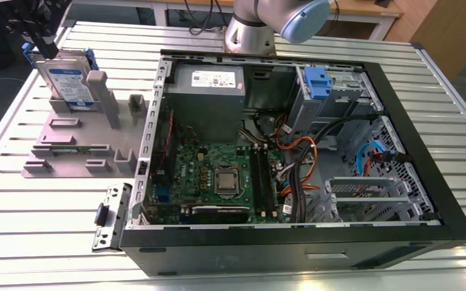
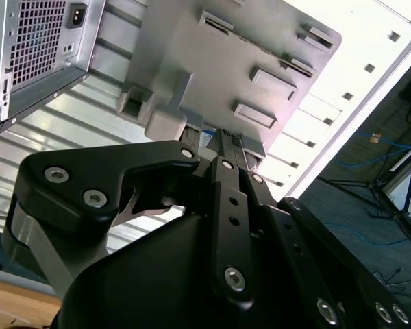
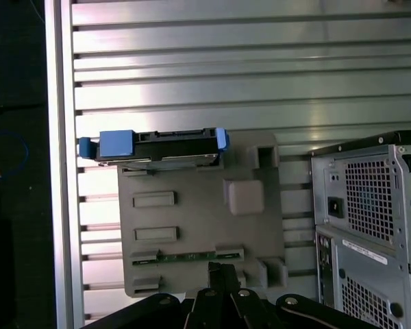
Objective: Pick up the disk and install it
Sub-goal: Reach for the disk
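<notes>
disk [image 1: 68, 82] top: open | grey post [image 1: 97, 91] near its face

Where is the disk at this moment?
In the exterior view the disk stands upright on the grey fixture, to the exterior view's left of the open computer case.

1. The disk [image 1: 65, 83]: flat, rectangular, silver-grey drive; white-and-blue label on the broad face; blue plastic caddy framing its edges
2. Pose: upright on edge, label face open to the exterior view
3. Seat: slotted into the far end of a grey holder [image 1: 71, 130] lying on the ribbed metal worktop [image 1: 22, 200]
4. Place: on the exterior view's left of the open computer case [image 1: 298, 245], outside it, not touching it
5. First wrist view: seen edge-on [image 3: 161, 145], a thin dark bar along the holder's rim with blue caddy at both ends
</notes>
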`<control>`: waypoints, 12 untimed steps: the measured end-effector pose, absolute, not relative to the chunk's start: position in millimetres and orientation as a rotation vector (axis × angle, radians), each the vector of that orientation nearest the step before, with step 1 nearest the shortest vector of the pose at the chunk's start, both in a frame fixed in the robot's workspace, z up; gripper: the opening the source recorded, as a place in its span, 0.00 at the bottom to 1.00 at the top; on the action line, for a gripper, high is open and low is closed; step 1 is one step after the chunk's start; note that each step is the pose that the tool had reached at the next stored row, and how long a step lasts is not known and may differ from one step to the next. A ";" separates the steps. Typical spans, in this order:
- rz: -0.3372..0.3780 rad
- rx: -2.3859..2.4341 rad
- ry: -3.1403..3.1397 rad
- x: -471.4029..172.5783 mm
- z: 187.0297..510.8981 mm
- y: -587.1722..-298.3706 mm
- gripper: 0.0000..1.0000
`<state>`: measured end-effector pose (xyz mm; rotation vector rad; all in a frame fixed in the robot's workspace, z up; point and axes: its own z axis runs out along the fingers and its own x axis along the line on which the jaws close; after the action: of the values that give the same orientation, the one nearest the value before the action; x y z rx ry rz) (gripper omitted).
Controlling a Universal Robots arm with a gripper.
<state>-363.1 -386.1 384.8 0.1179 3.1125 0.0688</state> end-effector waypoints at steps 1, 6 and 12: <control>0.069 0.118 3.112 -363.2 384.8 -385.9 0.10; 0.069 0.118 3.112 -366.1 379.7 -383.5 0.10; 0.069 0.118 3.112 -366.8 379.2 -383.3 0.10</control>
<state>-366.8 -383.3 379.2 0.1180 3.1124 0.0688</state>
